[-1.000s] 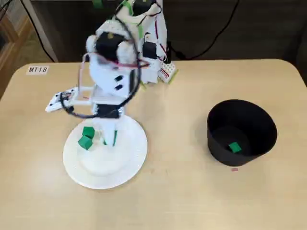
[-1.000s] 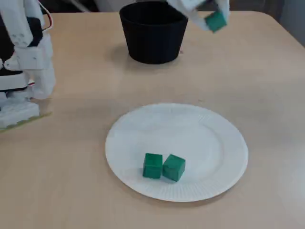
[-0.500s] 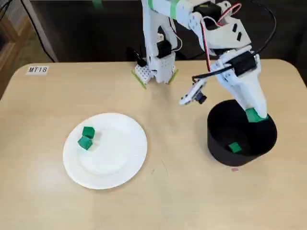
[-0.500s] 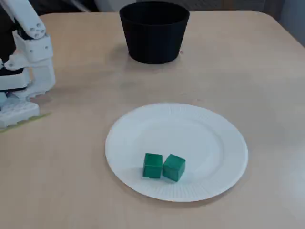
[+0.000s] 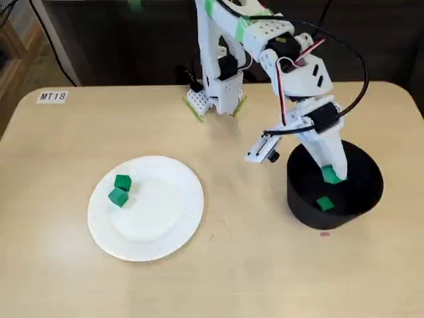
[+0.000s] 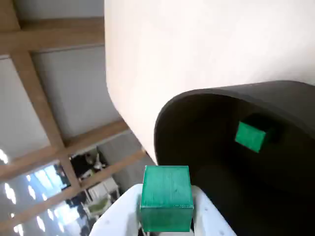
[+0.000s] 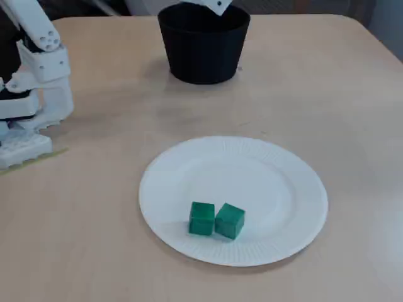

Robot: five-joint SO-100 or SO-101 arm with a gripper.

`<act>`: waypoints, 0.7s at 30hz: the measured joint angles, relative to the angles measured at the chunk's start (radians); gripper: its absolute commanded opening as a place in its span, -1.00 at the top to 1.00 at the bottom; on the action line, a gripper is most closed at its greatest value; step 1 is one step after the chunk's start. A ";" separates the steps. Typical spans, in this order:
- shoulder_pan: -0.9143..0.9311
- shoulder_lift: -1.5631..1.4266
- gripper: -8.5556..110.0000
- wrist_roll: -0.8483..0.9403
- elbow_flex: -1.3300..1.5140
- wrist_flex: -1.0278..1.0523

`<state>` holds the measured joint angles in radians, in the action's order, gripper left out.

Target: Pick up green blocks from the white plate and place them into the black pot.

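Note:
My gripper (image 5: 330, 175) reaches down into the black pot (image 5: 301, 192) and is shut on a green block (image 6: 166, 196), seen close up in the wrist view above the pot's mouth (image 6: 206, 128). Another green block (image 5: 324, 203) lies on the pot's floor, also visible in the wrist view (image 6: 251, 136). Two green blocks (image 5: 120, 189) sit side by side on the white plate (image 5: 159, 218), at its left part in one fixed view and near its front edge in the other (image 7: 215, 219). Only a tip of the arm (image 7: 214, 5) shows above the pot (image 7: 203, 47) there.
The arm's white base (image 5: 215, 93) stands at the table's back middle, and at the left edge in a fixed view (image 7: 28, 107). A small label (image 5: 52, 97) is stuck at the back left corner. A tiny red mark (image 5: 324, 233) lies in front of the pot.
The arm swung from the plate to the pot carrying a green block, then lowered the block from the pot's rim down into its mouth. The plate's two blocks stayed put.

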<state>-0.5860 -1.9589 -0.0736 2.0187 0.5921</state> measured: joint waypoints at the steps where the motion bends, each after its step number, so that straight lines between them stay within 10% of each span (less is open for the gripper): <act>1: 0.000 -0.002 0.32 -0.005 0.000 0.014; 9: 0.000 -0.038 0.23 -0.034 0.000 0.091; 13: 0.009 -0.061 0.90 -0.009 0.000 0.115; 21: 0.235 -0.083 0.90 0.011 -0.172 0.400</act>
<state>-0.3513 -2.0417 -0.0629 1.8469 0.9925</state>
